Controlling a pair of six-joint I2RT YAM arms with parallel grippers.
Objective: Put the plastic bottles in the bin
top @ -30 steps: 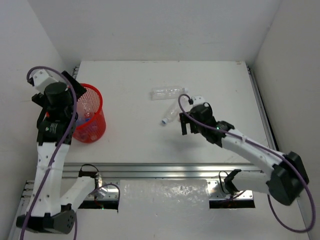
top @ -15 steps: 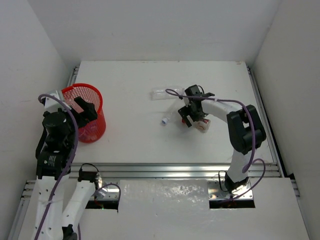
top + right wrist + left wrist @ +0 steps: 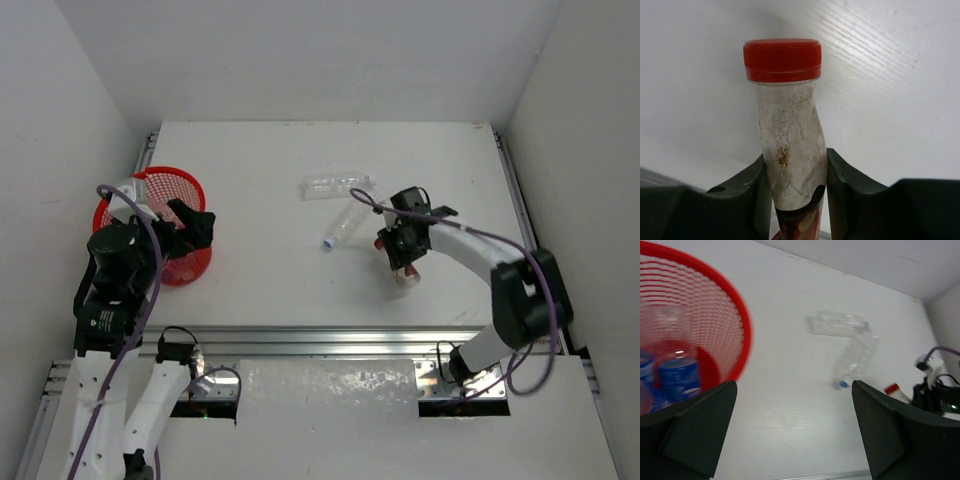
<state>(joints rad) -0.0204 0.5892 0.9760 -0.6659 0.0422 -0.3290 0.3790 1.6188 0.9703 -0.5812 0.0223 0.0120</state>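
A red-capped bottle (image 3: pixel 788 145) with a brownish label is pinched between the jaws of my shut right gripper (image 3: pixel 794 162); it lies at the table's right middle (image 3: pixel 408 270). Two clear unlabelled bottles (image 3: pixel 336 185) (image 3: pixel 344 226) lie just left of it, one of them with a blue cap (image 3: pixel 842 384). The red mesh bin (image 3: pixel 146 183) stands at the left and holds blue-labelled bottles (image 3: pixel 678 378). My left gripper (image 3: pixel 194 226) hangs open and empty beside the bin's right rim (image 3: pixel 742 325).
A metal rail (image 3: pixel 340 340) runs along the near table edge. White walls close in the left, back and right sides. The right arm's purple cable (image 3: pixel 470 232) loops over the table near the held bottle.
My right gripper has shut on the red-capped bottle after moving right and nearer. The left arm has swung its open gripper from over the bin to the bin's right side.
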